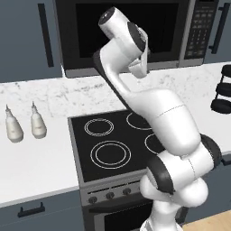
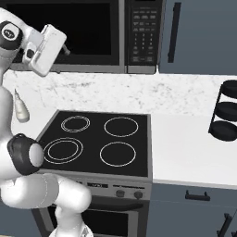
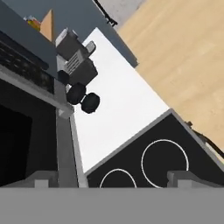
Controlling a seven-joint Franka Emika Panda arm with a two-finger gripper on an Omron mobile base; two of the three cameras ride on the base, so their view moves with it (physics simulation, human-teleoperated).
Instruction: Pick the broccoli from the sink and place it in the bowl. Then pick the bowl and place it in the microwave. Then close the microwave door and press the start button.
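The black microwave hangs above the stove, its door closed flat with the dark glass window facing me. Its keypad panel sits at the right end. My gripper is raised just in front of the door's lower edge. It is open, and in the hand view the fingertips stand far apart with nothing between them. That view looks sideways along the microwave front. The broccoli, the bowl and the sink are out of view.
A black stovetop with four rings lies under the arm. Two pale bottles stand on the white counter to its left. A black tiered rack stands on the counter at the right. Dark cabinets flank the microwave.
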